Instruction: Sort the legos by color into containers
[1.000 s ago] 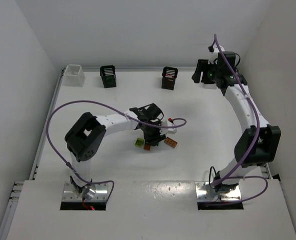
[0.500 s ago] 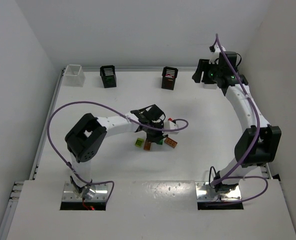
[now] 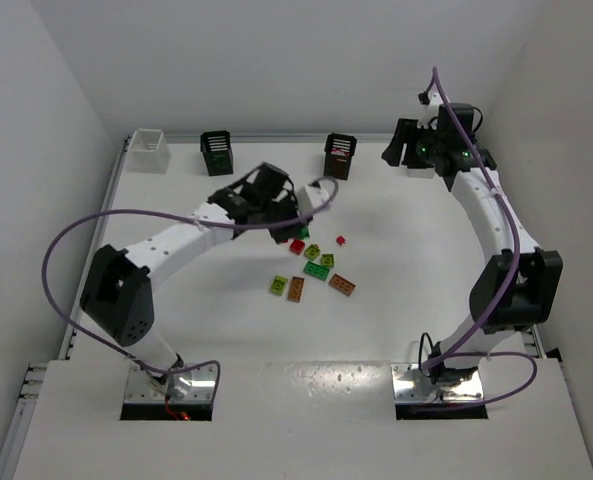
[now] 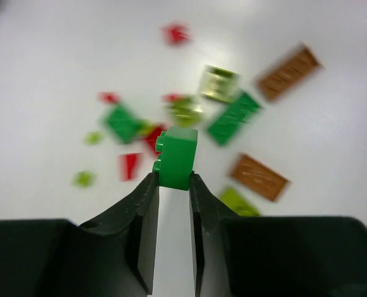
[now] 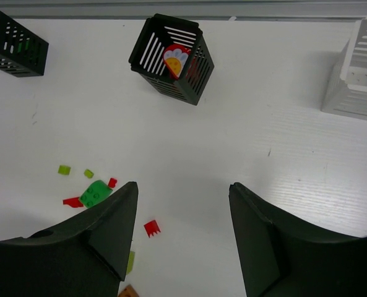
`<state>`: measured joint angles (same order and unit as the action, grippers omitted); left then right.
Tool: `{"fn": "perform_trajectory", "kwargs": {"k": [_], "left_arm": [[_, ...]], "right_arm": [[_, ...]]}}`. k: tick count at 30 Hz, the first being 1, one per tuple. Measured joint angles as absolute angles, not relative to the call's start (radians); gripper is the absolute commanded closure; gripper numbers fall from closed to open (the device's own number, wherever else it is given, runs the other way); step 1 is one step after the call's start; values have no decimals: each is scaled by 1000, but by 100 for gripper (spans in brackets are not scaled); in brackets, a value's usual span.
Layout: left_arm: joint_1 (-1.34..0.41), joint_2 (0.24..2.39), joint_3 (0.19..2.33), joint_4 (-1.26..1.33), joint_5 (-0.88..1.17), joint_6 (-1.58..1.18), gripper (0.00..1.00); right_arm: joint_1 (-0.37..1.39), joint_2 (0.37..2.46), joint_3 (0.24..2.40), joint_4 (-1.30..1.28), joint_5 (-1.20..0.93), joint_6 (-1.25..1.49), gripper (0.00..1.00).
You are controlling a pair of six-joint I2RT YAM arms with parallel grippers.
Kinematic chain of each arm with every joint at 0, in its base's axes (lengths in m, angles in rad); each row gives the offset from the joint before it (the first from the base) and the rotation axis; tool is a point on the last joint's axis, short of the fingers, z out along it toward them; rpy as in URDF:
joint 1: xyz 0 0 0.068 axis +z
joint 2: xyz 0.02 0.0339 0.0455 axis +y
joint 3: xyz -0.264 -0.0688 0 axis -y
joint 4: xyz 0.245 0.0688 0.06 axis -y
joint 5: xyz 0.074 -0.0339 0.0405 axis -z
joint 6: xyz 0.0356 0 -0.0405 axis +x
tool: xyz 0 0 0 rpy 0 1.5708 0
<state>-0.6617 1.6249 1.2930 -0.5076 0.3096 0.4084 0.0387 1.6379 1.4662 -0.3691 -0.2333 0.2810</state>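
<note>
The loose legos point(image 3: 317, 270) lie scattered near the middle of the counter point(image 3: 396, 300). Red, green, yellow-green and orange-brown pieces are set close together. Just beyond them, towards the far left, the left fingers point(image 4: 147, 210) are closed on a green brick point(image 4: 176, 158). The brick is held clear of the counter by its lower side walls, with the studs turned sideways.

The brick is judged to be light, rigid and smooth-walled. Damage from clamping is unlikely, but slipping or pivoting is possible, since only the fingertips bear on it. A hold across two flat opposite walls is recommended, never across the studs. The flat plates are expected to be harder to take up, as little wall is offered.

Along the far edge are set a white bin point(image 3: 149, 150) at the far left corner, a left black bin point(image 3: 217, 153), a right black bin point(image 3: 341, 157) and a second white bin point(image 5: 359, 68). The right fingers point(image 5: 109, 235) are held open and empty above the far right part.

The left wrist view is blurred, so piece outlines are smeared. In the top view the held brick is hidden under the left wrist, and the second white bin is largely covered by the right arm. Bin contents cannot be made out, except for something green in the left black bin and something red and yellow in the right black bin.
</note>
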Motion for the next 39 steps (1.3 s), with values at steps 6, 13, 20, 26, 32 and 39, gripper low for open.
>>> {"fn": "perform_trajectory", "kwargs": {"k": [6,13,20,26,32,39], "left_arm": [[-405,1634,1488,-462,137,337,100],[-154,1984,1948,-482,-41,192,100],[-112,2255,2225,-549,-149,121,100],[-118,2318,2248,-575,-179,119,100],[-118,2328,2251,-574,-196,119,64],[-117,2328,2251,-575,-203,107,34]], "right_arm": [[46,1665,1466,-367,-263,293,42],[54,1711,1466,-368,-308,304,44],[63,1720,1466,-370,-348,297,45],[70,1723,1466,-390,-353,276,45],[81,1740,1466,-404,-355,249,45],[141,1752,1466,-440,-357,151,47]]}}
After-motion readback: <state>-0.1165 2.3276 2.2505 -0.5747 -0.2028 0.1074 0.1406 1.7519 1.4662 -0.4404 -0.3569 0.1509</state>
